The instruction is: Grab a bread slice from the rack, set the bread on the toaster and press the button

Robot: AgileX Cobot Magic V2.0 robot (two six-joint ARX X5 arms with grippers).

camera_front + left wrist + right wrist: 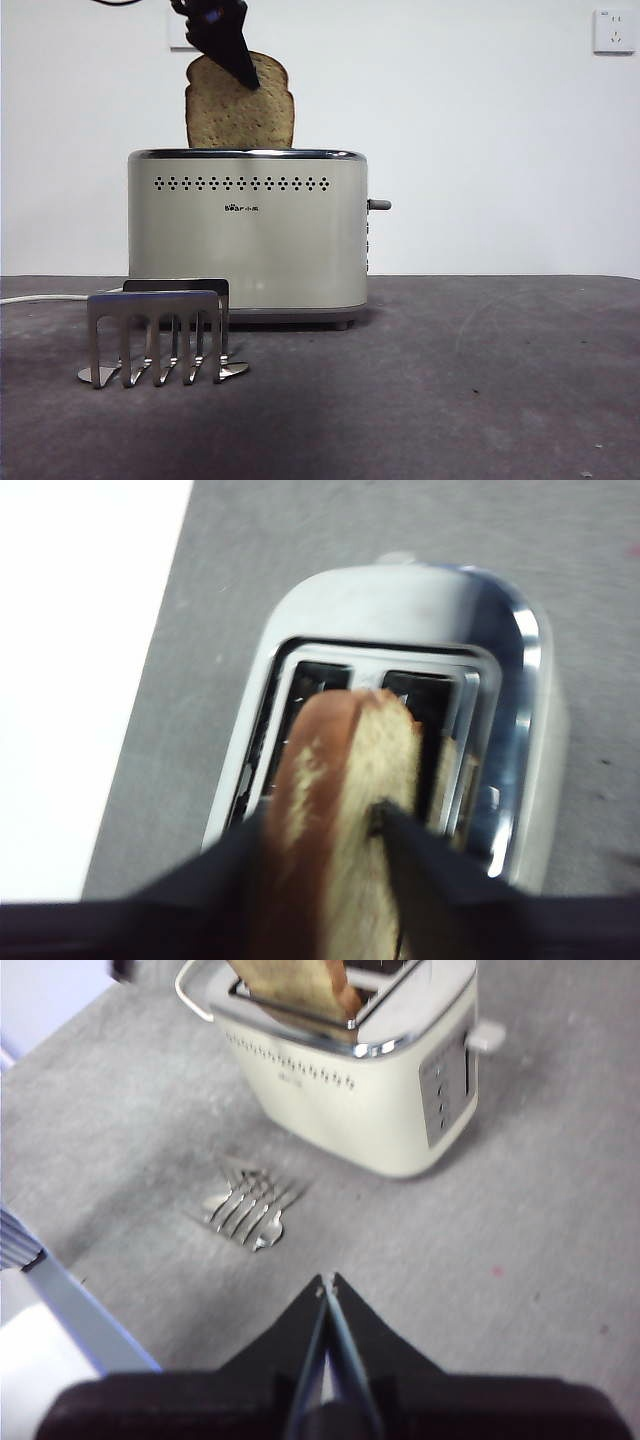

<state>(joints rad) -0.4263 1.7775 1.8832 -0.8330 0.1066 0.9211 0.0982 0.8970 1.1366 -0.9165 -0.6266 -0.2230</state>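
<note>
Clamped on our thick wholegrain slice of bread [340,810], our left gripper [226,40] holds it upright over the boxy cream chrome-rimmed toaster [247,232], lower edge seemingly just inside a slot, though blur hides it; the low brushed-steel rack [158,336] stands bare; release and pressing the grey side lever [379,204] remain; our right gripper [327,1290] waits, jaws together.

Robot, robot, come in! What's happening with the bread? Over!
Left hand shut on the bread, lowering it into the toaster slot. Right hand shut, waiting away. Rack empty. Nothing blocking.
</note>
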